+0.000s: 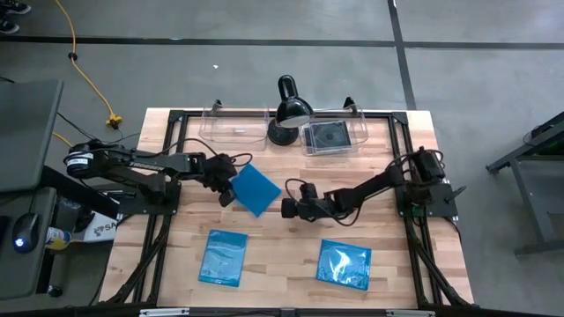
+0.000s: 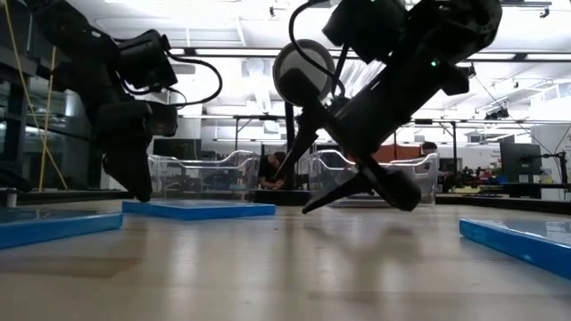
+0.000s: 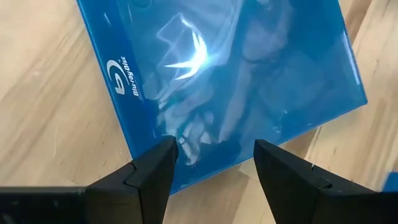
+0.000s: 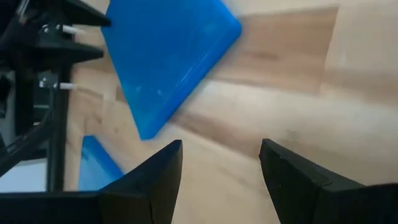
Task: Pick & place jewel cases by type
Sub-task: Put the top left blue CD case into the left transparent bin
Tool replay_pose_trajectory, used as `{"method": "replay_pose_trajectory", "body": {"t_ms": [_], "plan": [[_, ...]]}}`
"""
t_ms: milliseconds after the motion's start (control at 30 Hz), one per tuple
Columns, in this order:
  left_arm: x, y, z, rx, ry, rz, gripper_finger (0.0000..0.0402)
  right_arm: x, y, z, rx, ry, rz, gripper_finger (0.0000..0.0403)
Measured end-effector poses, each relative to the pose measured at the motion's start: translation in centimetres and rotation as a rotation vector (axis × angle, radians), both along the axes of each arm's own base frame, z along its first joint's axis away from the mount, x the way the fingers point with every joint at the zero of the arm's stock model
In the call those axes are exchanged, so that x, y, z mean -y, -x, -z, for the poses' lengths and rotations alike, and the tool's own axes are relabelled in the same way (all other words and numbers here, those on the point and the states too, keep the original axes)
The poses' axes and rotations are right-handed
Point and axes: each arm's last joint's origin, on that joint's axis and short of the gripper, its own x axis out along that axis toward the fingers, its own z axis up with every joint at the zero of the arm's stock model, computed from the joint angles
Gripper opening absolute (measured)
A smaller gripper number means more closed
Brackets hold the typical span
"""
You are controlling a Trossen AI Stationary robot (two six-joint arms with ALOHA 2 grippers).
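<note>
Blue case (image 1: 256,189) lay flat on the wooden bench (image 1: 282,264), near its centre, turned cornerwise between the two arms. The left tool (image 1: 227,192) sat at the case's left edge with its fingers (image 3: 155,171) spread, both on the same side of that edge (the left wrist view showed the glossy blue cover just past the fingertips); whether they touched the case could not be told. The right tool (image 1: 288,209) hovered low over bare wood just to the right of the same case, its fingers (image 4: 161,171) apart and holding nothing.

Two more blue cases lay flat toward the front of the bench, one at front left (image 1: 222,258) and one at front right (image 1: 344,263), well apart. A dark case (image 1: 327,136) rested inside the right-hand clear bin (image 1: 357,129) at the back edge. The left-hand clear bin (image 1: 234,124) stood beside a black desk lamp (image 1: 287,111), which was placed between the two bins.
</note>
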Motion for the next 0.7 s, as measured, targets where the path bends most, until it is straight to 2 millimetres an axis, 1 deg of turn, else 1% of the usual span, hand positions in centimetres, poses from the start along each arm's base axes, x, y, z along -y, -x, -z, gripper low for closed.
{"method": "replay_pose_trajectory", "body": {"t_ms": [167,333,433,567,700], "plan": [[1.0,-0.3,0.0,0.022,0.069,0.052,0.0217,1.5,-0.2,0.0,-0.014,0.019,-0.003,0.0199],[2.7,-1.1,-0.2,0.086,0.121,0.104,0.0217,3.0,-0.4,0.1,-0.026,0.037,-0.001,0.0199],[3.7,-1.6,-0.1,0.105,0.118,0.092,0.0217,3.5,-0.4,0.1,-0.032,0.027,-0.026,0.0199],[4.5,-2.2,0.3,0.111,0.127,0.092,0.0217,3.1,-0.3,0.3,-0.056,0.016,-0.06,0.0199],[5.3,-2.8,0.9,0.116,0.143,0.106,0.0217,1.4,0.1,0.4,-0.073,0.009,-0.073,0.0199]]}}
